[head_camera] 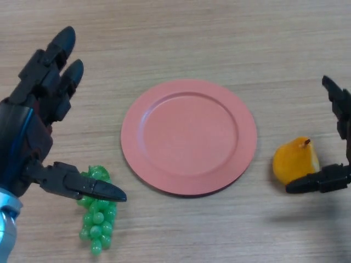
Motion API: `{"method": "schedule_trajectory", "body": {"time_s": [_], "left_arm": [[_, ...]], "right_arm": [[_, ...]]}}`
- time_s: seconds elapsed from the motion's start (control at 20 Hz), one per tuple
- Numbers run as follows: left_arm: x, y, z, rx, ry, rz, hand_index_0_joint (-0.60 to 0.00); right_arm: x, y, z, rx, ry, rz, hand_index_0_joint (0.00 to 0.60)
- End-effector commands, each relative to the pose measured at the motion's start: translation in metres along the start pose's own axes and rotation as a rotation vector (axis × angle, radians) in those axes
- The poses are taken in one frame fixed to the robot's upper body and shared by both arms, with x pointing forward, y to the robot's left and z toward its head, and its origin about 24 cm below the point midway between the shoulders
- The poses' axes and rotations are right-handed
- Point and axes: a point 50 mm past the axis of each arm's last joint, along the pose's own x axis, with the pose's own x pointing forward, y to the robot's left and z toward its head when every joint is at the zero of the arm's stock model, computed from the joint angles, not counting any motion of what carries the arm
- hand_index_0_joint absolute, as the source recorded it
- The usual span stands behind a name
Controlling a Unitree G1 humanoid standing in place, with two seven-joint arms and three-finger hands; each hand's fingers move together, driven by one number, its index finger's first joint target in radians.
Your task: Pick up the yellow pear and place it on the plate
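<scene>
The yellow pear [295, 161] lies on the wooden table at the right, just right of the pink plate [189, 136], which has nothing on it. My right hand [339, 137] reaches in from the right edge, open, with its thumb [315, 181] under the pear's lower right side and a finger [335, 98] raised above it. The fingers are not closed on the fruit. My left hand [38, 109] hovers open at the left, fingers stretched out.
A bunch of green grapes [96, 216] lies at the lower left, partly under my left thumb [88, 188]. Bare tabletop shows beyond the plate.
</scene>
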Motion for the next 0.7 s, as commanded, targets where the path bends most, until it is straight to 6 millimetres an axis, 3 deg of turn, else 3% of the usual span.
{"method": "schedule_trajectory", "body": {"time_s": [0.05,0.3,0.35,0.4,0.45,0.5,0.55,0.7], "left_arm": [[-0.002,0.011,0.031,0.097,-0.207,0.041,0.000],[-0.002,0.011,0.037,0.074,-0.237,0.067,0.000],[-0.002,0.011,0.037,0.074,-0.237,0.066,0.000],[-0.002,0.010,0.037,0.073,-0.234,0.063,0.000],[-0.001,0.010,0.036,0.072,-0.229,0.060,0.000],[-0.001,0.009,0.035,0.067,-0.220,0.056,0.000],[-0.002,0.009,0.034,0.065,-0.218,0.057,0.000],[-0.004,0.012,0.036,0.049,-0.223,0.060,0.000]], "right_arm": [[0.009,-0.021,0.032,-0.008,-0.218,-0.093,0.000],[0.017,-0.010,0.009,-0.018,-0.160,-0.111,0.000],[0.017,-0.010,0.009,-0.016,-0.157,-0.112,0.098],[0.017,-0.009,0.007,-0.014,-0.146,-0.114,0.250],[0.016,-0.008,0.003,-0.018,-0.124,-0.120,0.348],[0.016,-0.007,-0.003,-0.053,-0.079,-0.132,0.499],[0.015,-0.007,-0.008,-0.099,-0.040,-0.156,0.580],[0.014,-0.010,-0.004,-0.040,-0.015,-0.192,0.600]]}}
